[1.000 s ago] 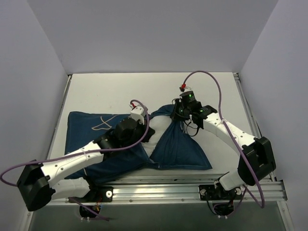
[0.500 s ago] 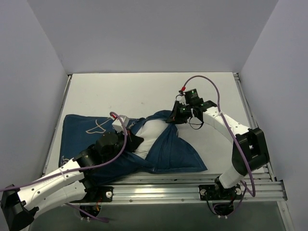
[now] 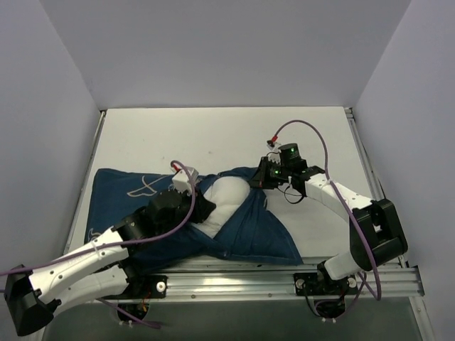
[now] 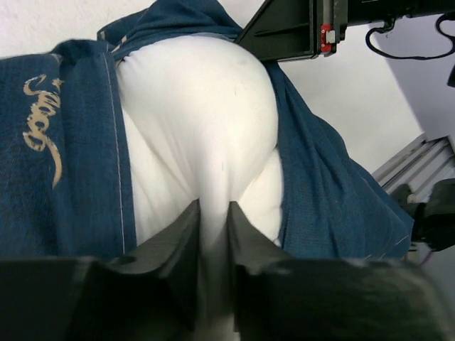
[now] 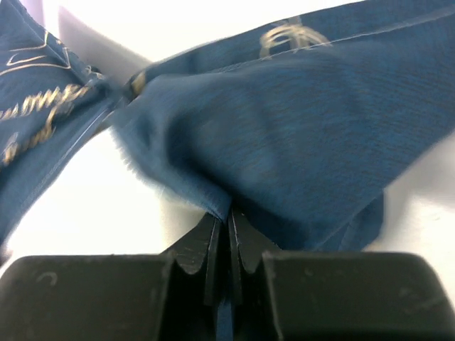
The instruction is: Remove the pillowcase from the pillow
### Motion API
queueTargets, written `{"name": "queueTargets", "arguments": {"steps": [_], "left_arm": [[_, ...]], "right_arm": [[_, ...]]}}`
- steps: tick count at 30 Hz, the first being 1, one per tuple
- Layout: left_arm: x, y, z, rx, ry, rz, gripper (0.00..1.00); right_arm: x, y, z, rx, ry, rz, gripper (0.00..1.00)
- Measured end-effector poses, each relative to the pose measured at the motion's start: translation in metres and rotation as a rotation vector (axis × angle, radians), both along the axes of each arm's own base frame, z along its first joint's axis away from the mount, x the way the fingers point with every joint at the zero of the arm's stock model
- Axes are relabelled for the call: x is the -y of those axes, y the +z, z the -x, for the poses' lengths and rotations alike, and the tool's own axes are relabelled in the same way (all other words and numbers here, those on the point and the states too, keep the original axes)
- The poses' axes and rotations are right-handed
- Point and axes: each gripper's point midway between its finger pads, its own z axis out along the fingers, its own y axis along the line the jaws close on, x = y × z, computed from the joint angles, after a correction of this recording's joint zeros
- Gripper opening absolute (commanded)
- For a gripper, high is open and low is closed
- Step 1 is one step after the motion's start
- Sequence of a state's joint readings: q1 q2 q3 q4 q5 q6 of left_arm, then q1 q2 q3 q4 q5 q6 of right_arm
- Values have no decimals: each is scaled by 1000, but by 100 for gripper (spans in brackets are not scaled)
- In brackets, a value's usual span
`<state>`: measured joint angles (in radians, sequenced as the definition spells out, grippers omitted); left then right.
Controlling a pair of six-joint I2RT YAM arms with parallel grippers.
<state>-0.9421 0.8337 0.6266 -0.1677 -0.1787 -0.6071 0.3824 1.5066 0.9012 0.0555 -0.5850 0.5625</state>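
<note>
I note more pillow (image 3: 226, 199) bared than half second ago. Right gripper (image 5: 229, 217) sits lower, jaws clamped on pillowcase (image 3: 256, 231) hem. Left gripper (image 4: 213, 217) jaws opening around fold of pillow. Pillow plump, smooth, white. Pillowcase navy weave with cream line print, on table (image 3: 213, 135) near front edge.

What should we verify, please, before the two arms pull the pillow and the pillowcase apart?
1. Left jaws gripping the pillow: not ok, opening around a fold of white fabric.
2. Left jaws free of the pillowcase: ok, only white shows between them.
3. Right jaws gripping the pillowcase: ok, shut on a blue edge.
4. Opening spread: ok, a white bulge shows between the blue edges.
5. Arms apart from each other: ok, the bulge lies between them.
6. Pillow out: not ok, most of it is inside the pillowcase.
</note>
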Motion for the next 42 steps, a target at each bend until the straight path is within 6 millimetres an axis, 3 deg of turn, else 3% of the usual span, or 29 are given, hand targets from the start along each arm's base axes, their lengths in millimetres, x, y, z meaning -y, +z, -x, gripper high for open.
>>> {"name": "queueTargets", "arguments": {"steps": [2, 3, 6, 7, 15, 22, 28, 32, 37, 42], "left_arm": [[7, 6, -4, -2, -14, -30, 53], [11, 11, -6, 0, -24, -40, 75], [24, 29, -11, 12, -53, -52, 96], [27, 33, -13, 14, -58, -58, 98], [61, 57, -37, 4, -101, -140, 94], [92, 72, -77, 21, -148, -206, 94], [94, 34, -111, -76, -184, -282, 97], [103, 4, -112, -150, -249, -337, 98], [110, -10, -108, -192, -315, -362, 100], [111, -10, -105, -205, -344, -364, 82]], "right_arm": [[7, -2, -4, 70, -29, 29, 0], [13, -4, -7, 100, -53, 51, 0], [26, -7, -15, 180, -114, 110, 0], [27, -7, -15, 201, -123, 122, 0], [17, 2, -13, 325, -138, 174, 0], [6, 8, -13, 372, -127, 180, 0], [7, 10, -13, 390, -123, 189, 0], [6, 17, -12, 416, -113, 186, 0], [6, 20, -12, 424, -102, 198, 0], [6, 23, -13, 425, -99, 207, 0]]}}
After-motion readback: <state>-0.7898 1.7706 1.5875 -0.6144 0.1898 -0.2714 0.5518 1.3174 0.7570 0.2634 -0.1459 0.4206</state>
